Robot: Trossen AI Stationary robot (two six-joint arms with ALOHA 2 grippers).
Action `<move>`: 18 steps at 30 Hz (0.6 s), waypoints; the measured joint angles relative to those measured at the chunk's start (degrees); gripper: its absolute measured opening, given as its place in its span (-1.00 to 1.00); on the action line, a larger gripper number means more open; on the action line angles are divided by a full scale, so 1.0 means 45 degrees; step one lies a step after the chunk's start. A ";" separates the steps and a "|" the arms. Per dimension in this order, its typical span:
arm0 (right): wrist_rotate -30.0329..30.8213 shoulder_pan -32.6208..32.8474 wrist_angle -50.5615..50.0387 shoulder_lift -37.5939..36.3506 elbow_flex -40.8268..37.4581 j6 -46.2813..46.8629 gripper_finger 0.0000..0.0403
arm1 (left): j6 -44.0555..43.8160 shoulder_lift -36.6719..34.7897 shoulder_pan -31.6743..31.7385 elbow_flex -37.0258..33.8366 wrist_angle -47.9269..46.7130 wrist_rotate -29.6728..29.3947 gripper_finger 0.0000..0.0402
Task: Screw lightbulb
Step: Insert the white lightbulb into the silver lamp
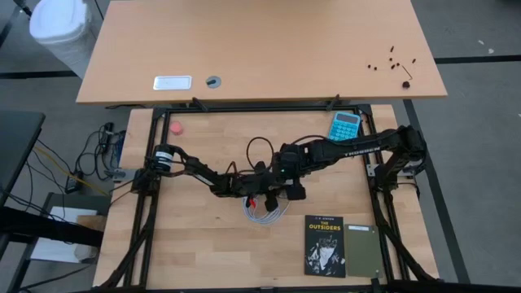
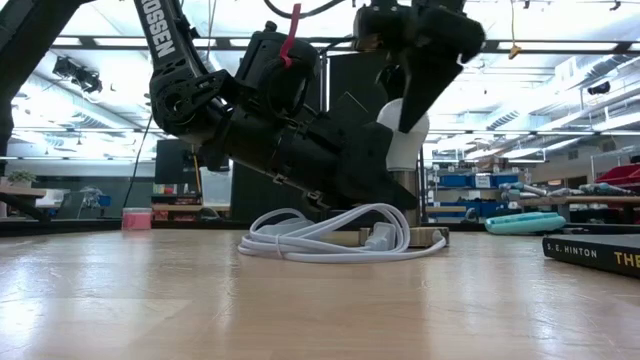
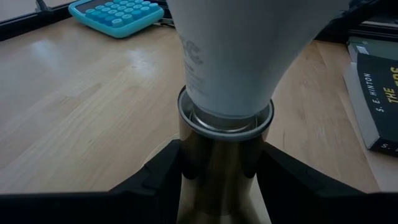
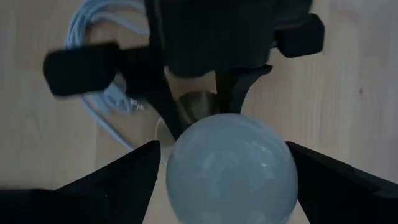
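Observation:
The white lightbulb [image 3: 236, 56] stands upright with its neck in the open top of a silvery cylindrical socket [image 3: 224, 158], near the table's middle. My left gripper [image 1: 259, 191] comes from the left and is shut on the socket. My right gripper [image 1: 291, 189] comes from above and is open around the bulb's round dome [image 4: 230, 168]. In the low view the bulb [image 2: 405, 135] shows between both grippers. The bulb's screw base is hidden inside the socket. My left gripper pinches the socket's cylindrical wall [image 3: 186, 155] between its two fingers, a little below the rim. The fingers [image 3: 152, 177] come nearly level from the table's left. The socket stands upright; its lower end is hidden by the gripper. My right gripper is open around the bulb's dome at its widest part [image 4: 177, 165], one finger [image 4: 124, 180] on each side. The fingers point down from above. The bulb stands upright, its neck in the socket.
A coiled white cable [image 2: 340, 240] lies on the table right by the socket, also in the high view [image 1: 264, 210]. A blue calculator [image 1: 345, 126] lies at the far right, a black book [image 1: 326, 244] at the near right, a small red thing [image 1: 175, 127] at the far left.

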 joint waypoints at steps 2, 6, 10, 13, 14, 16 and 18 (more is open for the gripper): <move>-0.0019 0.0000 -0.0143 -0.0005 0.0000 -0.0579 0.70 | -0.0002 0.0002 0.0003 0.0000 0.0001 0.0069 -0.12; -0.0063 0.0000 -0.0197 -0.0005 0.0000 -0.1622 0.70 | 0.0056 0.0002 0.0001 0.0000 0.0005 0.0092 -0.12; -0.0067 0.0000 -0.0197 -0.0005 0.0000 -0.2660 0.70 | 0.0160 0.0005 0.0013 0.0000 0.0016 0.0470 -0.12; -0.0411 -0.0038 -0.0159 0.0013 0.0000 -0.3344 0.70 | 0.0671 0.0000 0.0008 0.0000 0.0024 0.1136 -0.12; -0.0570 -0.0056 -0.0094 0.0084 0.0017 -0.3544 0.70 | 0.0809 0.0000 0.0008 0.0005 0.0024 0.1387 -0.12; -0.0818 -0.0068 -0.0202 0.0221 0.0024 -0.3818 0.70 | 0.1022 0.0003 0.0003 0.0010 0.0027 0.1723 -0.12; -0.0974 -0.0068 -0.0282 0.0418 0.0023 -0.3973 0.70 | 0.1097 0.0001 0.0003 0.0010 0.0000 0.1817 -0.12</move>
